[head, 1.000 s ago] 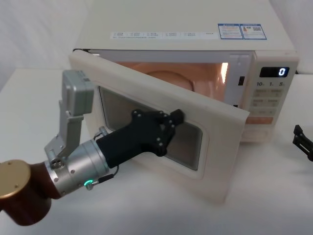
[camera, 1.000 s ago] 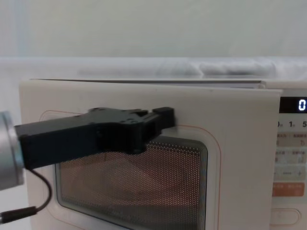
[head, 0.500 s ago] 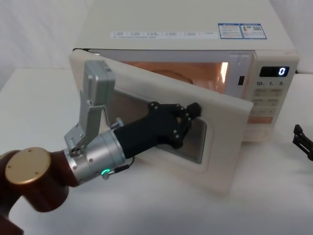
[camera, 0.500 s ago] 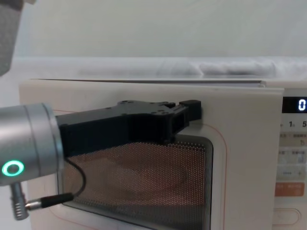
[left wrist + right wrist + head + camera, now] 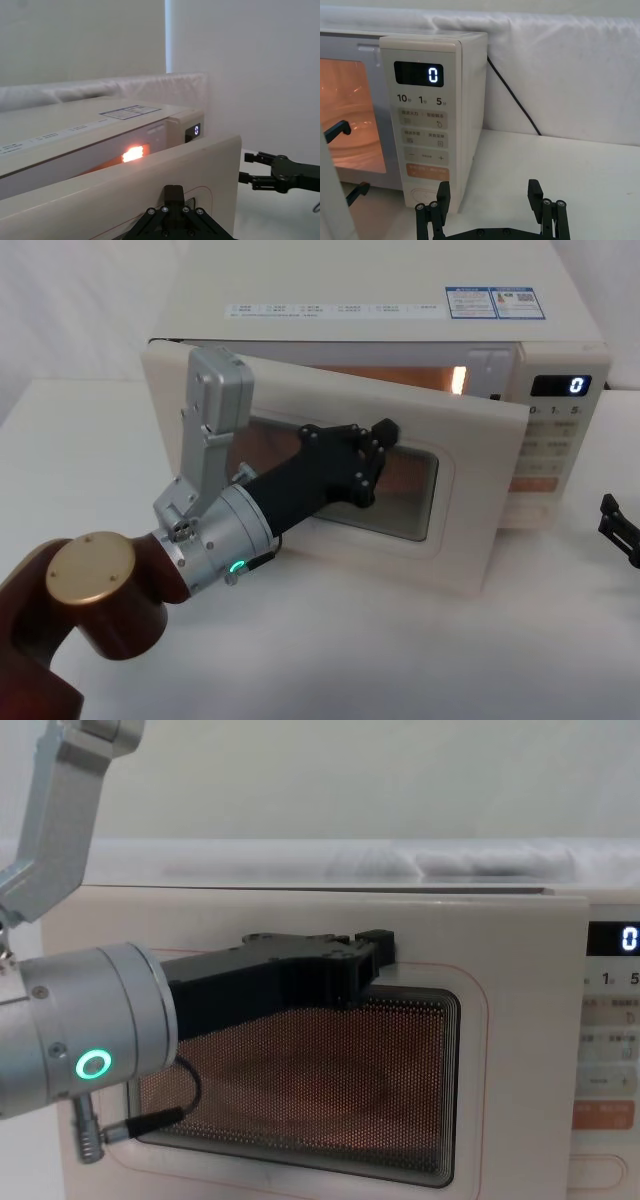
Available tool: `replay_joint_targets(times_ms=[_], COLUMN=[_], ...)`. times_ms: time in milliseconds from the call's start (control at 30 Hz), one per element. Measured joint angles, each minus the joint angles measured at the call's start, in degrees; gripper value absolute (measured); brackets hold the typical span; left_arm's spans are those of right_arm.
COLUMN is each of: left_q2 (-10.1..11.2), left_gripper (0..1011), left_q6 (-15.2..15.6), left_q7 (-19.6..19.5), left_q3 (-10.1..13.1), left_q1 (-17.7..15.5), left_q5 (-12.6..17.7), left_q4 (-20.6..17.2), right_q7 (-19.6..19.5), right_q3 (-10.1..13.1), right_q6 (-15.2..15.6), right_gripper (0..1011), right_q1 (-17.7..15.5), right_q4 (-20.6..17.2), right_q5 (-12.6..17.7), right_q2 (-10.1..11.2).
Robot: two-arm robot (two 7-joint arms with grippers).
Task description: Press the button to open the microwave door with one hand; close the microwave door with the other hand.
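Left gripper, on its silver wrist with the green ring, presses its tip flat against the microwave door; its fingers appear closed together, holding nothing. The door stands ajar just beyond the tip, its free edge angled off the microwave body, the lit cavity behind it. Right gripper hangs low beside the control panel, fingers spread wide and empty; the button, just ahead of its left finger, is partly hidden.
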Motion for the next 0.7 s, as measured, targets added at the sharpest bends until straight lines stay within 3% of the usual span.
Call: replay_joint_targets(times_ms=[700], left_q2=[-5.1], left_gripper=[0], left_q6=[-0.5], left_q7=[2.1], left_q3=[-0.2], left_q1=[-3.5], left_q5=[2.7], left_q4=[5.1], right_q7=[0.0], right_q3=[0.0], right_q6=[0.0], right_gripper=[1002], right_q1=[0.0], right_q4=[0.0], right_q5=[0.0], right_q2=[0.0])
